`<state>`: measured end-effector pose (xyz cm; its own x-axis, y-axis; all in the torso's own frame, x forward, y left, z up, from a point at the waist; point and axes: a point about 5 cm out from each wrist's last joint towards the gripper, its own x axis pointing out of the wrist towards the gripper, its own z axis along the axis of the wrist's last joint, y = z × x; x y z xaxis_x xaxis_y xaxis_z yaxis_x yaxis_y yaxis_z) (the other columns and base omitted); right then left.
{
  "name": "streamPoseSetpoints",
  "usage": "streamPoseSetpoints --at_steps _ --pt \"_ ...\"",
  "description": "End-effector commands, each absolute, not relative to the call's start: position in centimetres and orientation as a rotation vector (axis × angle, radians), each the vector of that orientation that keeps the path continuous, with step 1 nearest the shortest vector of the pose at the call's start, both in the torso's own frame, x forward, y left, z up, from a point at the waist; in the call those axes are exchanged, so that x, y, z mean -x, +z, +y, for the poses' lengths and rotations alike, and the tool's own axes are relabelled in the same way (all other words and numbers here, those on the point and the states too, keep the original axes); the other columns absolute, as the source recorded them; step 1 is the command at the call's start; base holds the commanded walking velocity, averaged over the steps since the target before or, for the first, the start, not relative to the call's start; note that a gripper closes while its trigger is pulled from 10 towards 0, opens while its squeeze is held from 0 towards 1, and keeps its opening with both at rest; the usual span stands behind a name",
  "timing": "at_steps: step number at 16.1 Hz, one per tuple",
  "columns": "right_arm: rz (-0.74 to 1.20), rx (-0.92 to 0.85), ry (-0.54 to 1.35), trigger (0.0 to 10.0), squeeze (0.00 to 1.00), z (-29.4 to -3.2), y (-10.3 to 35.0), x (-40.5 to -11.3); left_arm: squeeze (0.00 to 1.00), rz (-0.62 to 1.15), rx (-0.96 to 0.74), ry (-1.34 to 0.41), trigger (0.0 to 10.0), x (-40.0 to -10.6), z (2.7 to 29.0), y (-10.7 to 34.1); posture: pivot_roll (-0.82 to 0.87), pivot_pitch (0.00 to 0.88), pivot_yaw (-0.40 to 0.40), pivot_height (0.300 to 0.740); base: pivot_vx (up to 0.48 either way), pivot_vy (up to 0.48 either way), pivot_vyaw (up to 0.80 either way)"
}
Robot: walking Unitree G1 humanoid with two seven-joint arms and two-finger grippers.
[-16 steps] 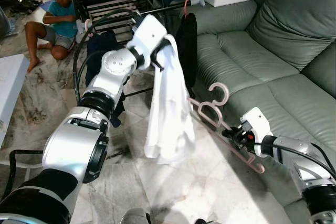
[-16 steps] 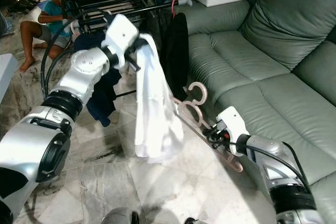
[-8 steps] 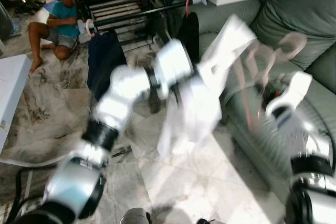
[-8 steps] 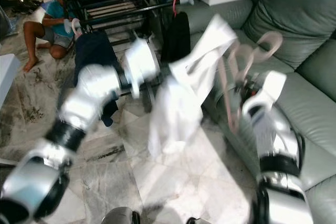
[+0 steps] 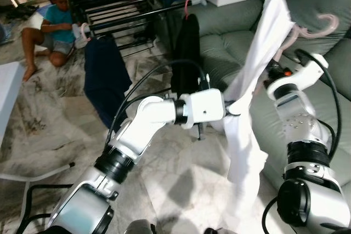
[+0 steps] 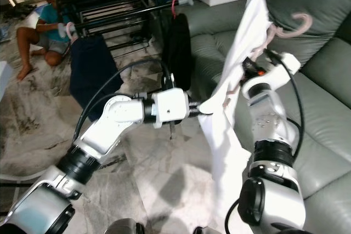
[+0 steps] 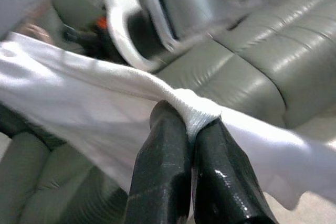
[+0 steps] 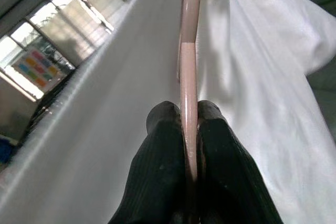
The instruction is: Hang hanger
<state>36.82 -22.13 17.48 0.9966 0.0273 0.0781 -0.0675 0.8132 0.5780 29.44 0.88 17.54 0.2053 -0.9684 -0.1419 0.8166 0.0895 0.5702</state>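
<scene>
Fingers (image 8: 168, 171) around slim pink hanger (image 8: 189, 77), limp white cloth (image 5: 247, 152).

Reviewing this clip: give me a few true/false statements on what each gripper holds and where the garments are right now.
1. The right gripper is shut on the pale pink plastic hanger. True.
2. The left gripper is open and holds nothing. False: it pinches a fold of the white cloth garment.
3. The white garment lies flat on the grey-green sofa. False: it hangs stretched between the two grippers.
4. A dark navy garment hangs on the black drying rack. True.
</scene>
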Motion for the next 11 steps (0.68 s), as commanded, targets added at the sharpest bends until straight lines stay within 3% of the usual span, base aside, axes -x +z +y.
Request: streamPoseSetpoints --at_steps 1,2,3,5,6,8,9,10,11 --pt "-0.235 -0.644 0.010 10.0 0.00 -23.3 21.1 -37.1 0.00 -0.298 -0.642 -1.403 10.0 -28.6 1.0 16.8 -0.01 0.000 0.035 0.740 0.000 0.000 0.00" --pt "-0.264 -0.680 -0.036 10.0 0.00 -24.0 21.5 -37.1 0.00 -0.284 -0.640 -1.402 10.0 -28.5 1.1 16.5 -0.01 0.000 0.035 0.740 0.000 0.000 0.00" --pt "-0.327 -0.610 -0.118 10.0 0.00 -25.7 22.3 -36.9 0.00 -0.243 -0.655 -1.397 10.0 -28.4 1.7 15.4 -0.01 0.000 0.035 0.740 0.000 0.000 0.00" --pt "-0.351 -0.517 -0.120 10.0 0.00 -26.2 23.2 -36.8 0.00 -0.203 -0.670 -1.389 10.0 -28.3 2.4 14.4 -0.01 0.000 0.035 0.740 0.000 0.000 0.00" --pt "-0.356 -0.451 -0.225 10.0 0.00 -27.5 23.4 -36.7 0.00 -0.175 -0.674 -1.368 10.0 -28.4 3.0 13.8 -0.01 0.000 0.033 0.740 0.000 0.000 0.00" --pt "-0.366 -0.490 -0.338 10.0 0.00 -29.1 23.7 -36.6 0.00 -0.151 -0.678 -1.351 10.0 -28.5 3.4 13.4 -0.01 0.000 0.033 0.740 0.000 0.000 0.00" --pt "-0.314 -0.570 -0.131 10.0 0.00 -25.8 23.3 -37.7 0.00 -0.150 -0.679 -1.339 10.0 -28.5 3.3 13.3 -0.02 0.000 0.029 0.740 0.000 0.000 0.00" --pt "-0.178 -0.514 0.051 10.0 0.00 -22.1 21.8 -38.4 0.00 -0.160 -0.675 -1.334 10.0 -28.5 3.0 13.4 -0.02 0.000 0.029 0.740 0.000 0.000 0.00" --pt "-0.209 -0.552 -0.033 10.0 0.00 -22.8 21.9 -38.3 0.00 -0.175 -0.678 -1.323 10.0 -28.6 2.8 13.6 -0.01 0.000 0.024 0.740 0.000 0.000 0.00"
